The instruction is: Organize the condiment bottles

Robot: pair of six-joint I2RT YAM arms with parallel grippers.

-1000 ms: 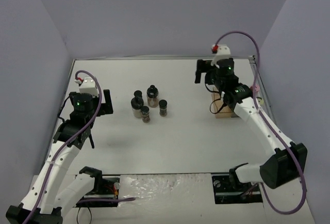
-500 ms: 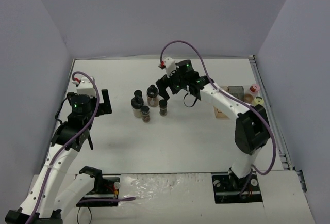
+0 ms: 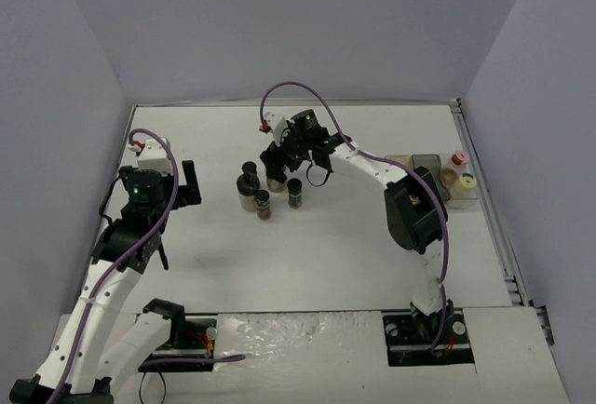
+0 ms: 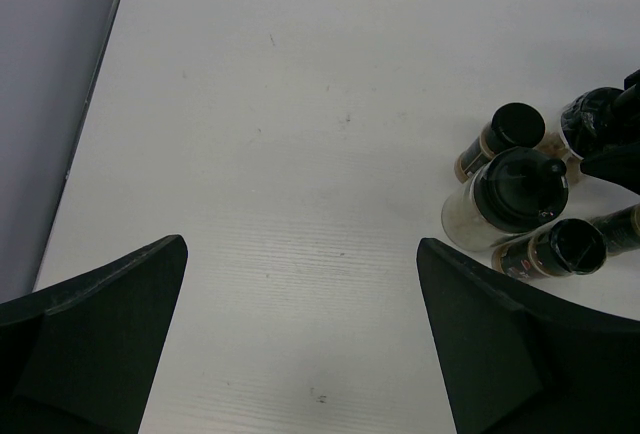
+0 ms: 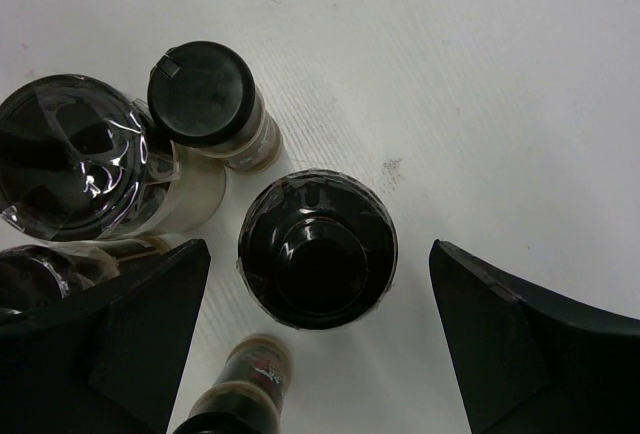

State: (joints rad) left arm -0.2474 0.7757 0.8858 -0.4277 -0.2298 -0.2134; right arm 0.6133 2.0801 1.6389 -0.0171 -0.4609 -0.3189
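Several black-capped condiment bottles stand clustered left of centre on the table: a large one, small ones. My right gripper hovers open over another black-capped bottle. In the right wrist view its fingers stand on both sides of that bottle's cap, apart from it. Pink-capped and pale-yellow-capped bottles stand at the tray. My left gripper is open and empty, left of the cluster.
The amber and grey compartment tray sits at the table's right edge. Neighbouring bottles crowd the right gripper's left finger: a wrapped large cap, a small cap, another below. Walls enclose the table.
My right arm has swung from the tray at the right across to the bottle cluster and now hovers over it. The left arm has barely moved.
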